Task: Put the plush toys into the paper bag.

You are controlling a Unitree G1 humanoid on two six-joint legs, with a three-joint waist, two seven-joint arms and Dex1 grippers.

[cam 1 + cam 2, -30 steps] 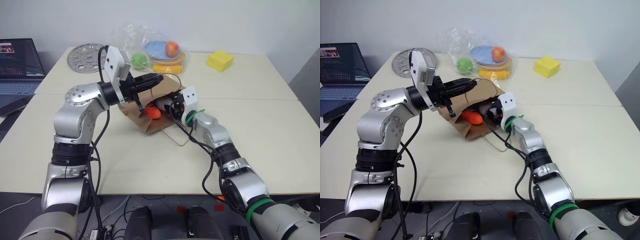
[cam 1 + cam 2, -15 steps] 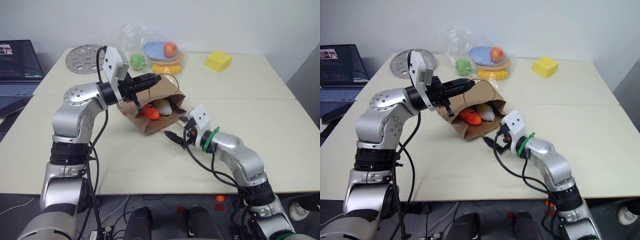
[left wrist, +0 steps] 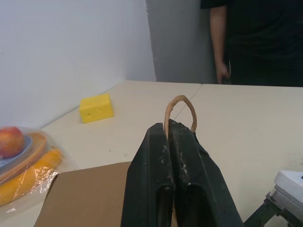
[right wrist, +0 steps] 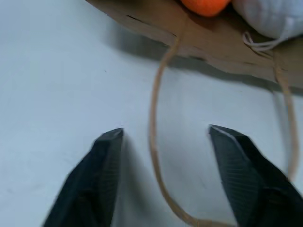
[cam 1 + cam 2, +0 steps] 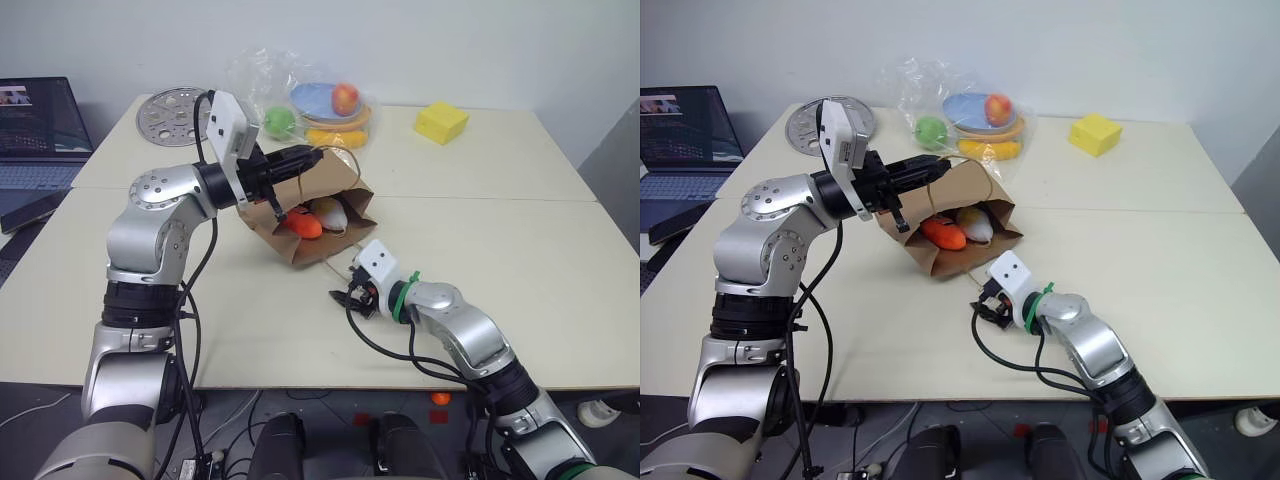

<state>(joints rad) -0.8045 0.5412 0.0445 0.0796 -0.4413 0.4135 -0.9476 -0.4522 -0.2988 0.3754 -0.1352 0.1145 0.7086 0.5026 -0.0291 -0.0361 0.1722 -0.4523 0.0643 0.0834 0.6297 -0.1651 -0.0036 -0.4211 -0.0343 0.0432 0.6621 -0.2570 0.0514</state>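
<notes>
Brown paper bag [image 5: 318, 215] lay on its side on the table [image 5: 520, 250], mouth held up by the left gripper [image 5: 310, 158], which was clamped tight on a cord handle [image 3: 179, 109]. Orange carrot [image 5: 302, 224] and white egg toy [image 5: 330, 213] sat inside. Right gripper [image 4: 165, 175] hung empty just outside, fingers [image 4: 102, 170] spread apart over the loose handle

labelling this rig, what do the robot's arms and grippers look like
Silver-grey rounded arm segments with black joints and loose black cables. Left gripper and right gripper each have two black fingers and a white box at the wrist. A green band rings the right wrist.
</notes>
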